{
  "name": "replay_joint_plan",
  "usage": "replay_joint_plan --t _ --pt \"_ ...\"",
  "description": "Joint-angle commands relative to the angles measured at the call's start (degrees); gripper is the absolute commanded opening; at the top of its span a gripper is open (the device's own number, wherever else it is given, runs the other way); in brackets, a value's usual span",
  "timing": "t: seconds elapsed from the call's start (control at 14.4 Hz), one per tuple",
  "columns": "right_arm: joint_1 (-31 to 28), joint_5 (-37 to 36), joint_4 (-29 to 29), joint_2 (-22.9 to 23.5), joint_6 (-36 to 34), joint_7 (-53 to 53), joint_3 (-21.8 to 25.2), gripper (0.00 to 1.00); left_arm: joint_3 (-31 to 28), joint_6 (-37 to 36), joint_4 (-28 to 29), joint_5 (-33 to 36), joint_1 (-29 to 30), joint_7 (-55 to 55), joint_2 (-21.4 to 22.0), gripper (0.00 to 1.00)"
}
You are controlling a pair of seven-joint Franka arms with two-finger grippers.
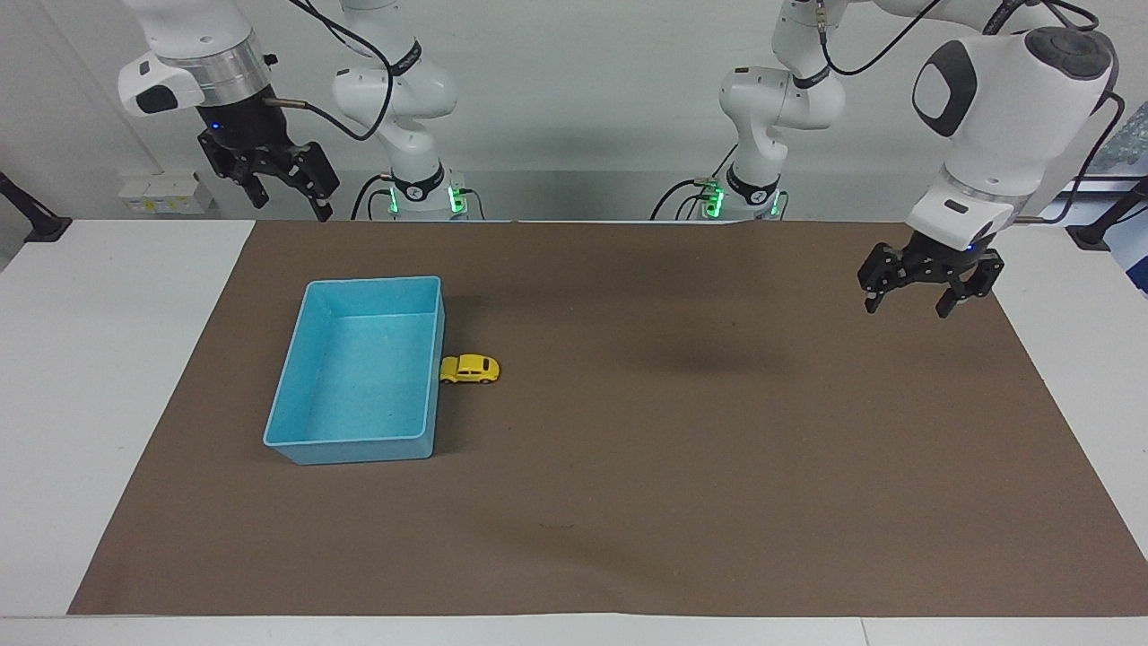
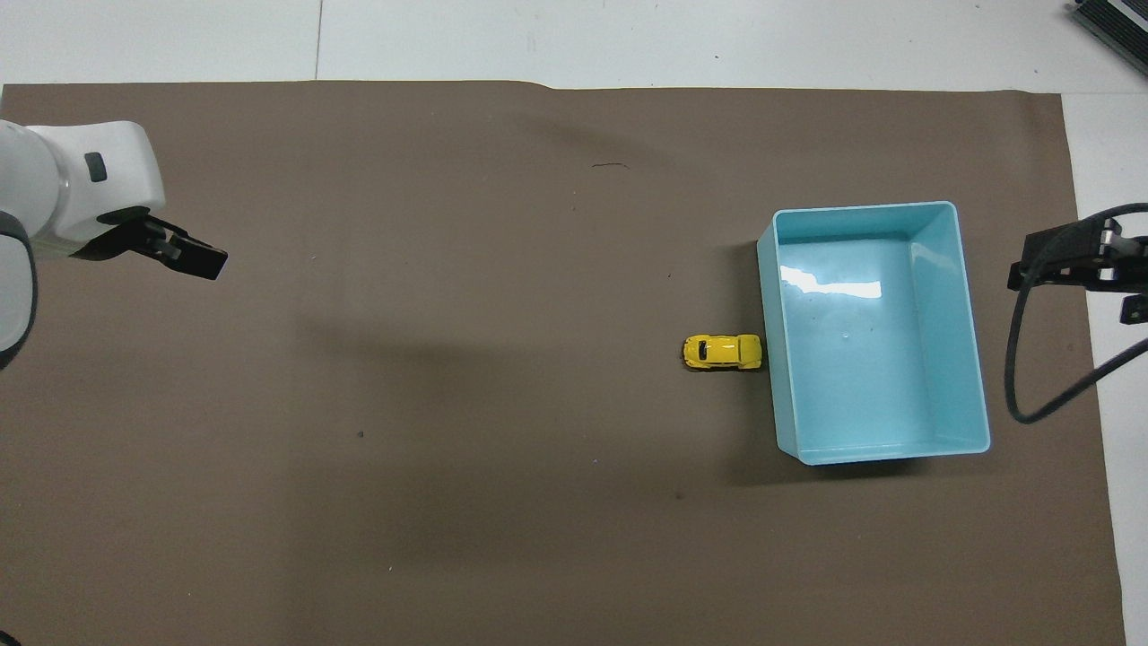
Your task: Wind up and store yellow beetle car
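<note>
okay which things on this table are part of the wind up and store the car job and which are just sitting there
Part of the job:
- yellow beetle car, on the mat against the bin's outer wall
- light-blue bin, nothing in it
- left gripper, open, raised over the mat

Just there:
- brown mat
- right gripper, open, waiting

The yellow car (image 2: 723,352) has a glossy, smooth painted shell. The light-blue bin (image 2: 976,359) looks like smooth plastic, its floor shiny with glare. A matt brown paper-like sheet (image 2: 448,449) covers the smooth white table (image 1: 108,377). Both arms wear glossy white casings.
</note>
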State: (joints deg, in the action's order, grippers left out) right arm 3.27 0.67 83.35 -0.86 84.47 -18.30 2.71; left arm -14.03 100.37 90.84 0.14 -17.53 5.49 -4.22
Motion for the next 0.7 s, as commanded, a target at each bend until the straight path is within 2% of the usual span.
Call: replay_joint_plan --t 0.0,0.63 --pt "-0.54 1.18 0.59 -0.54 0.7 -0.6 -0.33 1.0 0.58 -6.75 0.12 -0.31 0.75 -0.48 4.47 1.0" --pt "-0.54 1.26 0.59 -0.54 0.53 -0.68 -0.33 1.0 0.58 -8.52 0.13 -0.23 1.1 -0.74 4.57 1.0"
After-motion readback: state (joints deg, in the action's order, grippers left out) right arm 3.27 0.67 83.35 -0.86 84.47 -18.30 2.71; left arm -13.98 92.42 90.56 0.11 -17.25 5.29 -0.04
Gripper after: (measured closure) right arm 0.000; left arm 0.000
